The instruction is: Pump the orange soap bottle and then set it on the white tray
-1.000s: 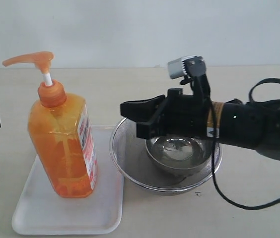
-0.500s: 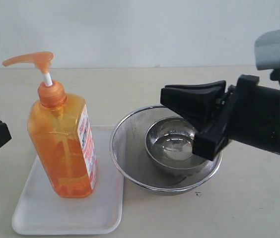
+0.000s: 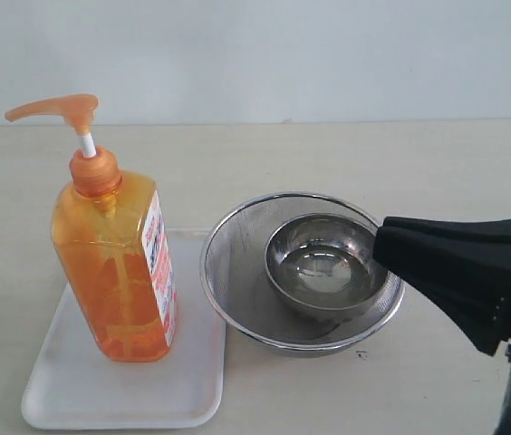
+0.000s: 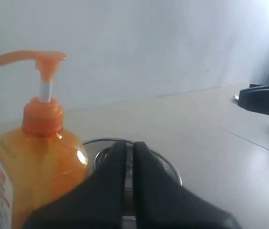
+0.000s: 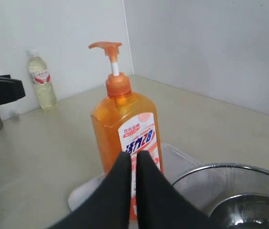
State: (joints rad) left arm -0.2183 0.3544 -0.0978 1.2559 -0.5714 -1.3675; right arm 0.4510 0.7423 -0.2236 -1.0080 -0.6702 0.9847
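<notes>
At the far left only a dark sliver of the left gripper (image 4: 129,145) enters the exterior view. Its wrist view shows the two jaws pressed together with nothing between them, just short of the bottle.

One orange soap bottle (image 3: 115,272) stands upright on the one white tray (image 3: 83,394), toward the tray's back half. Its pump head is raised on the white stem, the spout points left, and the white label with red writing is on the bottle's right-hand side. Neither gripper touches it.

Close against the tray's right edge sits one round mesh strainer (image 3: 233,272) on the counter (image 3: 328,154). A single steel bowl (image 3: 328,263) rests inside the strainer.

At the right, the right gripper (image 5: 130,156) hangs over the strainer's right rim, pointing left, well apart from the bottle. Its jaws are pressed together and hold nothing.

The right wrist view also shows one small clear bottle (image 5: 41,78), perhaps a drink, standing by the wall (image 5: 53,28) beyond the tray.
</notes>
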